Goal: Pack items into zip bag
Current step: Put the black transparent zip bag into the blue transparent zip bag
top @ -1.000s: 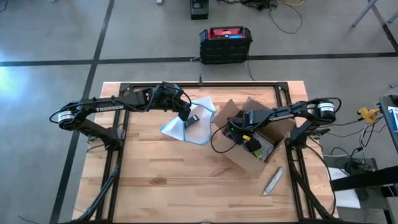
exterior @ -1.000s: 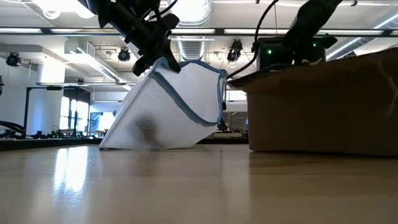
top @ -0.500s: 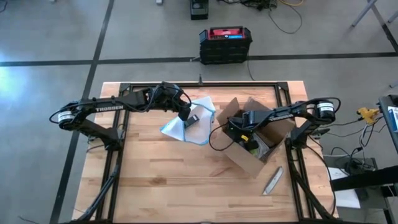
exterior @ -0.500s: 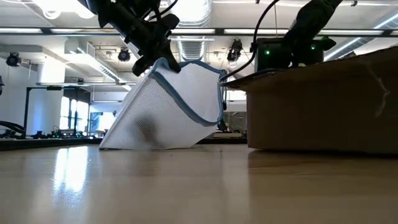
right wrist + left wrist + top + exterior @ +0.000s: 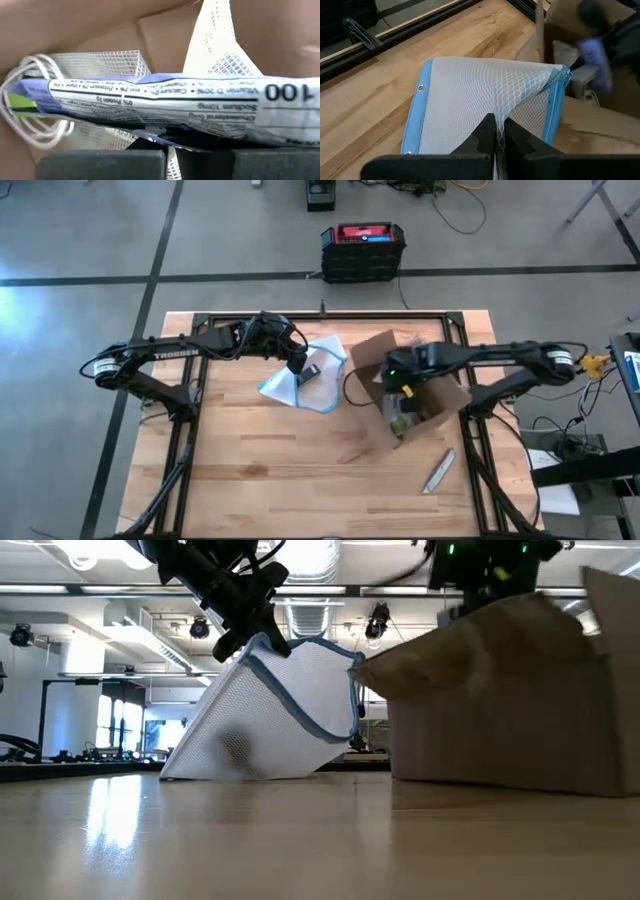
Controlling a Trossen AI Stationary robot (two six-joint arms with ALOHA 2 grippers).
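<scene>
The left claw (image 5: 298,366) is pinched shut on the zip bag (image 5: 305,375). It holds up one side of the bag by its white mesh, so the bag stands like a little tent on the tabletop (image 5: 260,470). The bag has a blue strip along its edge, and its mouth faces the cardboard box (image 5: 410,395) just beside it.

The right claw (image 5: 398,395) is down in the box. In the right wrist view it is squeezed shut on a flat printed packet (image 5: 175,107) with small writing on it. A loop of white cord (image 5: 30,100) and some white netting lie behind the packet in the box. A slim grey tool (image 5: 437,471) lies on the tabletop near the box, untouched.

The step now looks like lifting the packet out and putting it in the bag. To do it well, the right claw should go straight up so the packet does not catch on the box flaps. The cord is close to the packet, so it could snag and get dragged along. The left claw should keep the bag lifted and not wiggle. Then the packet can slide into the mouth end first.
</scene>
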